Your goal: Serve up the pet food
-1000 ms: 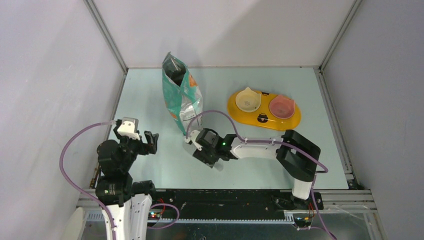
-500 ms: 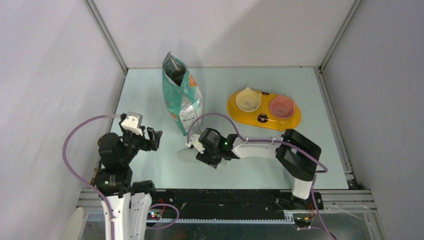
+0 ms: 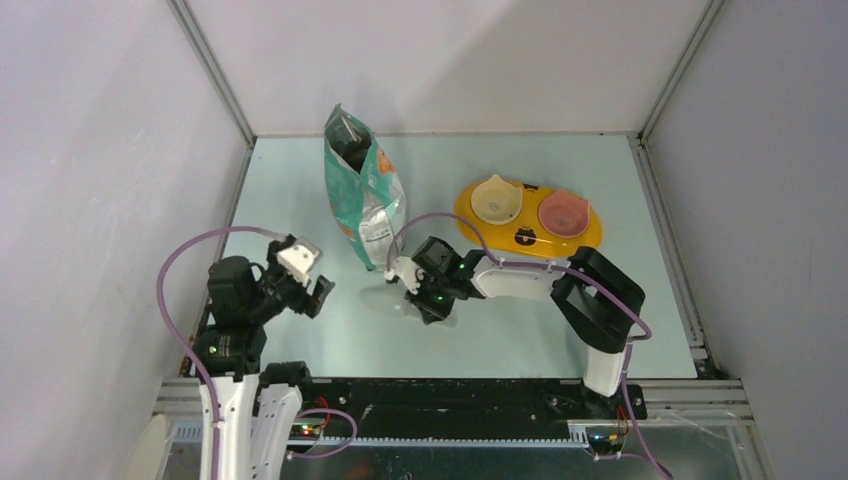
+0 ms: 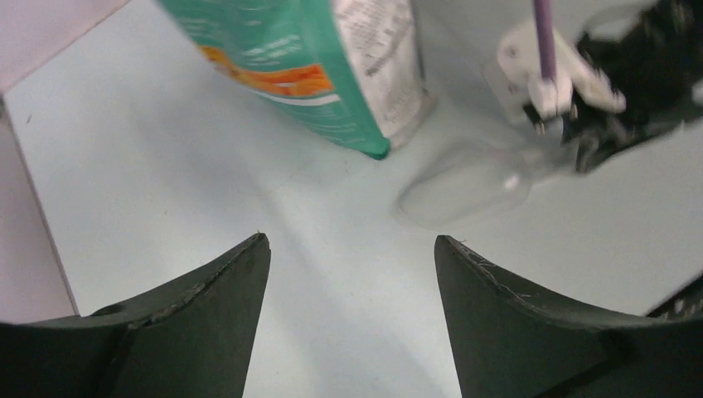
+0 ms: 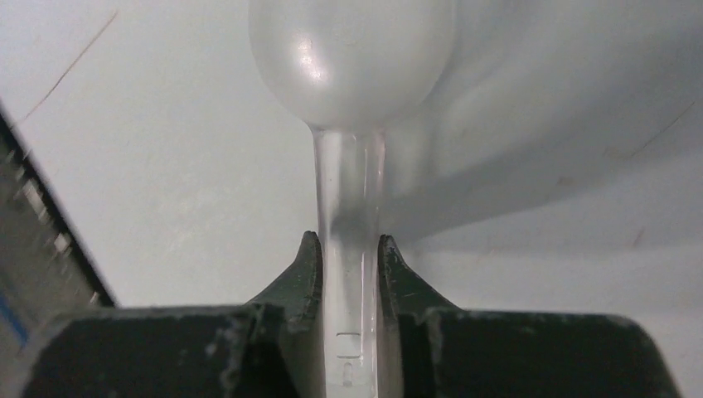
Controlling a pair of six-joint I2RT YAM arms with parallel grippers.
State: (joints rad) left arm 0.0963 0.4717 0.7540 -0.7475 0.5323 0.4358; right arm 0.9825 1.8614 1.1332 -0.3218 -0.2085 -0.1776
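Now we are clamping our right hand [image 5: 348, 249] on the handle of the scoop [image 5: 352, 58], with both fingers pressing its clear stem and no gap showing on either side. The scoop's long axis is running straight out from that hand toward our left, bowl leading and empty, low over the desk [image 3: 500, 340]; we cannot tell whether it is touching the surface.

The pet food is not showing anywhere. We are judging it to be inside the bag [image 3: 360, 190], which is standing upright just behind the scoop's bowl, with its open mouth facing up and looking dark inside. So the relation we are weighing is this: the scoop is lying flat at the foot of the bag, while the opening is sitting high above and a little behind it. By our judgement, the bowl is needing to rise and tip downward to enter.

Our right hand is the nearer one to the bag. Our left hand [image 4: 348, 249] is hovering in front and to the left of it, fingers wide apart, holding and touching nothing. The feeder [image 3: 527, 235] is waiting to the right of the bag, beyond our right arm.
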